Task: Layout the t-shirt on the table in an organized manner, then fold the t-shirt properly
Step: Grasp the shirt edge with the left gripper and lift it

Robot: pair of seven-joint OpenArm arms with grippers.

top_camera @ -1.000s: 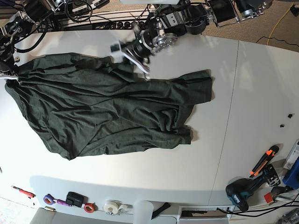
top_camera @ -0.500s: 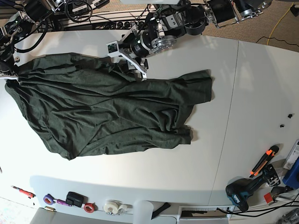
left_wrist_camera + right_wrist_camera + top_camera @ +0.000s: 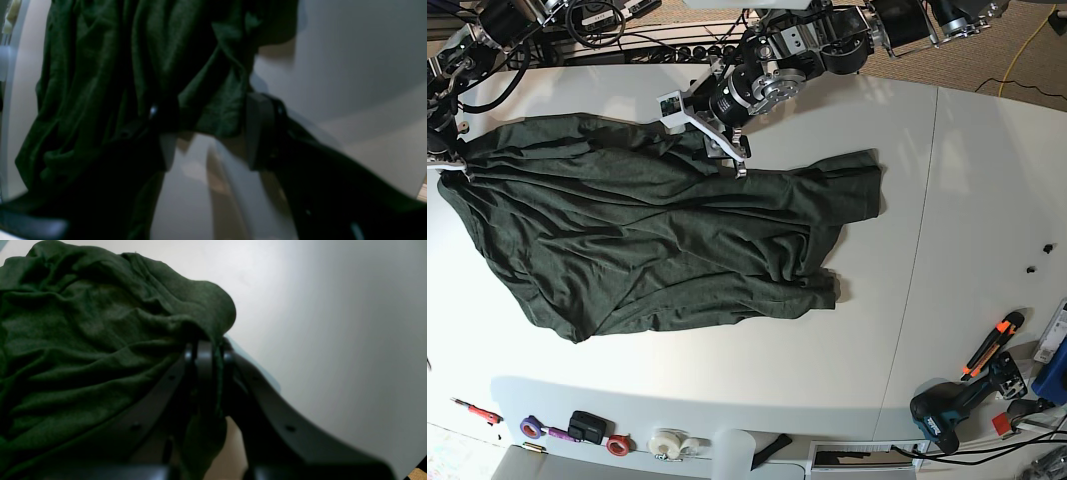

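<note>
The left pincer [image 3: 717, 140] has just opened, jaws now apart over the shirt's [image 3: 647, 235] far edge; that part is about to be gripped, I judge; the right pincer [image 3: 208, 351] stays clamped on a shirt edge at the worktop's [image 3: 967, 180] side; shirt spread but wrinkled; tools [image 3: 992, 345] and tape rolls [image 3: 667, 442] lie well clear.
</note>
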